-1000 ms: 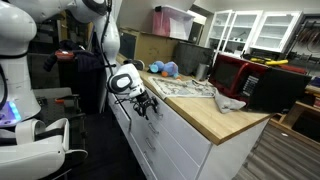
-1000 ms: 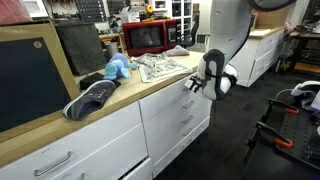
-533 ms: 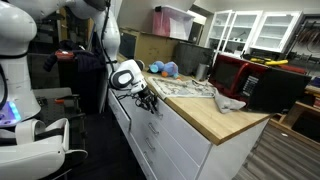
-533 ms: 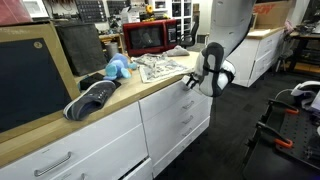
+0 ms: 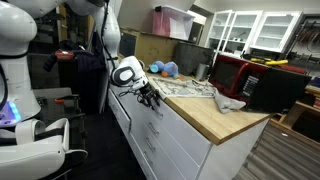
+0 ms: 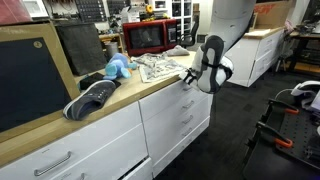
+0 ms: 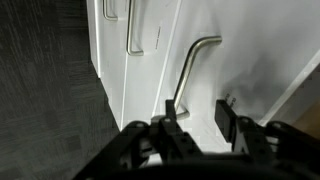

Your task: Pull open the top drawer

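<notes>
The top drawer (image 6: 168, 92) is a shallow white front just under the wooden countertop, and it looks closed. It also shows in an exterior view (image 5: 160, 106). My gripper (image 5: 150, 97) is right at this front, near the counter's edge, as both exterior views show (image 6: 190, 78). In the wrist view the drawer's silvery handle (image 7: 188, 68) runs down to the inner side of the left of my two dark fingertips (image 7: 172, 112). The gripper (image 7: 198, 115) is open, with its jaws apart and not closed on the handle.
On the wooden countertop (image 5: 215, 118) lie newspapers (image 5: 185, 88), a blue plush toy (image 6: 118, 68), a dark shoe (image 6: 90, 98), a grey cloth (image 5: 228, 101) and a red microwave (image 5: 240, 72). Deeper white drawers (image 6: 180, 125) sit below. Handles of other fronts (image 7: 130, 30) show in the wrist view.
The gripper has moved up and in toward the top drawer's front, just under the counter's edge. The drawer has not moved.
</notes>
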Action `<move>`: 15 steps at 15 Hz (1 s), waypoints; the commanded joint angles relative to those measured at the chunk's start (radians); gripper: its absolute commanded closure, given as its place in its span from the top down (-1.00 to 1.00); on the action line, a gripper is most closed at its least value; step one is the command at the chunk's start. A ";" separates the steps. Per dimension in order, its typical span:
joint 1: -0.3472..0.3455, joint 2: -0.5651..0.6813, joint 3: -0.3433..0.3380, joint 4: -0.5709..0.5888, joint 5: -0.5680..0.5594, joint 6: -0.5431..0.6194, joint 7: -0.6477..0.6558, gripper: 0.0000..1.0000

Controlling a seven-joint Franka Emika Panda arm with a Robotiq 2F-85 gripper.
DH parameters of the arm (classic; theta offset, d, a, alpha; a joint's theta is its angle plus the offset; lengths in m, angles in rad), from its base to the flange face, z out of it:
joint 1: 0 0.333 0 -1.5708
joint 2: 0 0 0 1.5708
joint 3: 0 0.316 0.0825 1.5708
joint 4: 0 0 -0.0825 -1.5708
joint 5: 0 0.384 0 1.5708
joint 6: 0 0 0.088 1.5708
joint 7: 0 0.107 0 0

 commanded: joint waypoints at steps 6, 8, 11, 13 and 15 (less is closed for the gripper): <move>-0.077 0.090 0.037 0.044 -0.014 0.012 0.033 -0.87; -0.080 0.103 0.041 0.056 -0.013 0.006 0.031 -0.99; -0.089 0.130 0.047 0.079 -0.016 0.004 0.038 -0.43; -0.084 0.120 0.046 0.079 -0.019 0.004 0.037 -0.19; -0.097 0.084 0.089 0.080 0.106 0.000 -0.097 0.12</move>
